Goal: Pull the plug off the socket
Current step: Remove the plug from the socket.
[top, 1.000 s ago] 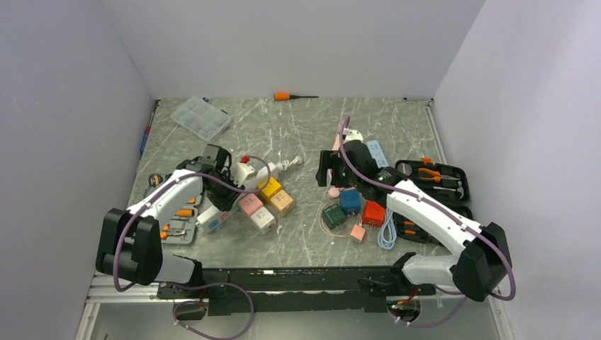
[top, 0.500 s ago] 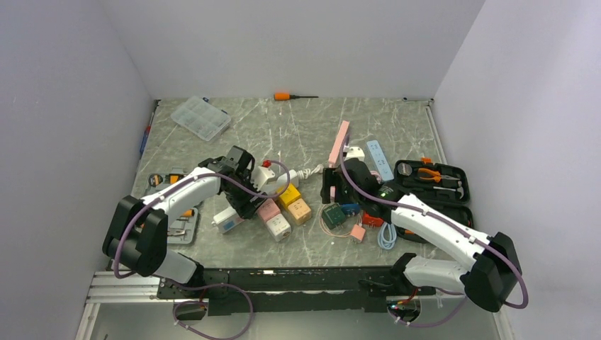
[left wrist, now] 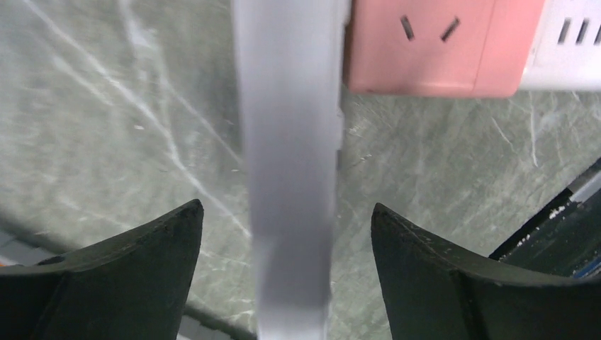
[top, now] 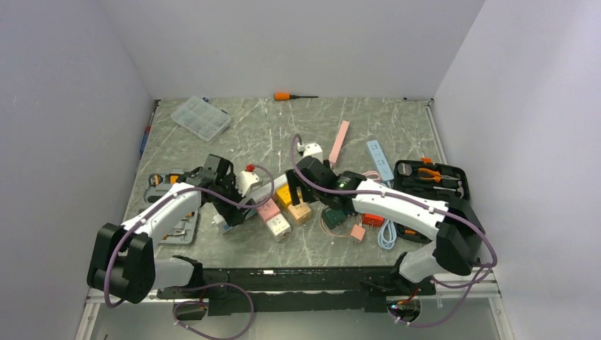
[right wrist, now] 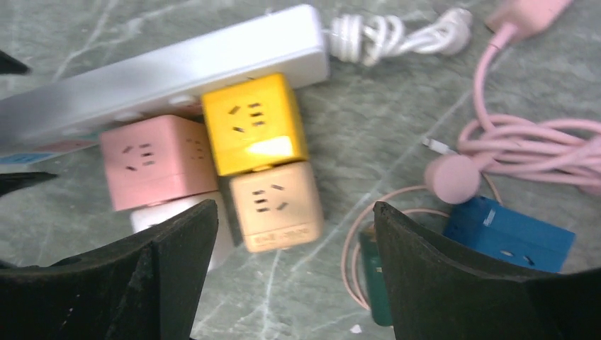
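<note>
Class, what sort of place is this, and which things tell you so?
Most likely a robotics test cell: plain white walls box in a marble-patterned table, the left arm and right arm are bolted at its near edge, and it is strewn with cube sockets, a tool case and a screwdriver.

No text, brand or number can be read in any view. In the right wrist view a faint line of print runs along the lower edge of the beige cube [right wrist: 275, 205] at centre frame, and a blue label [right wrist: 28, 157] sits on the white strip [right wrist: 177, 71] at the left edge, but both are too blurred to make out. The top view is too small to show any lettering.
</note>
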Controlling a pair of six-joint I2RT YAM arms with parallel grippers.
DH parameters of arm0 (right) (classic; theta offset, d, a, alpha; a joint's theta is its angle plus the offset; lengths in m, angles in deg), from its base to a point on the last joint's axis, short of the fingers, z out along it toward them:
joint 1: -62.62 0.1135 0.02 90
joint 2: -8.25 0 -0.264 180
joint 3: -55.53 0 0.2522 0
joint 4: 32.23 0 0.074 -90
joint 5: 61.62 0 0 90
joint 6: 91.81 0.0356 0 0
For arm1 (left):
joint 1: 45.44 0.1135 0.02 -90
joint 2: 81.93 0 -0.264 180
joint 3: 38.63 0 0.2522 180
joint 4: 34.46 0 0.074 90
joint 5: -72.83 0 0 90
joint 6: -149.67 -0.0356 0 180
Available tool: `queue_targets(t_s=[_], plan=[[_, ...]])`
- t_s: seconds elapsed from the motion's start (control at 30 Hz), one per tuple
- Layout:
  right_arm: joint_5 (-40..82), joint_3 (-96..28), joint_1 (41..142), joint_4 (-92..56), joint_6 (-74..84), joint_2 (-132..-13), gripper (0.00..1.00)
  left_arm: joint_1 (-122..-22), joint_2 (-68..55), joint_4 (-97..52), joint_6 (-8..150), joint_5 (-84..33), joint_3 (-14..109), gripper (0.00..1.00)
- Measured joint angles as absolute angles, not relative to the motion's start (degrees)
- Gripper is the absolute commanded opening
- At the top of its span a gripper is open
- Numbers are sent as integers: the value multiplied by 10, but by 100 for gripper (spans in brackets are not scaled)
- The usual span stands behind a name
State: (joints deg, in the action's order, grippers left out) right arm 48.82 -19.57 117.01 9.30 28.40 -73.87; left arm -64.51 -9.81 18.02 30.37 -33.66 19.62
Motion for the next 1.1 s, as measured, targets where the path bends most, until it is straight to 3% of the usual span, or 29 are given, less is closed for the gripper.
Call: queue_targets(t_s=[0.13, 0.33, 0.5, 0.77, 1.1], plan=[[499, -240, 1211, 92, 280, -772, 82, -645, -94, 165, 293, -359, 153, 73], [509, -261, 1259, 89, 284, -796, 82, -642, -72, 150, 289, -361, 149, 24], [520, -259, 1260, 87, 295, -798, 84, -631, -71, 142, 290, -356, 150, 2], [529, -195, 1258, 62, 305, -746, 91, -613, -96, 164, 289, -352, 164, 0], [511, -113, 1256, -15, 300, -648, 88, -607, -120, 244, 293, -321, 277, 0]])
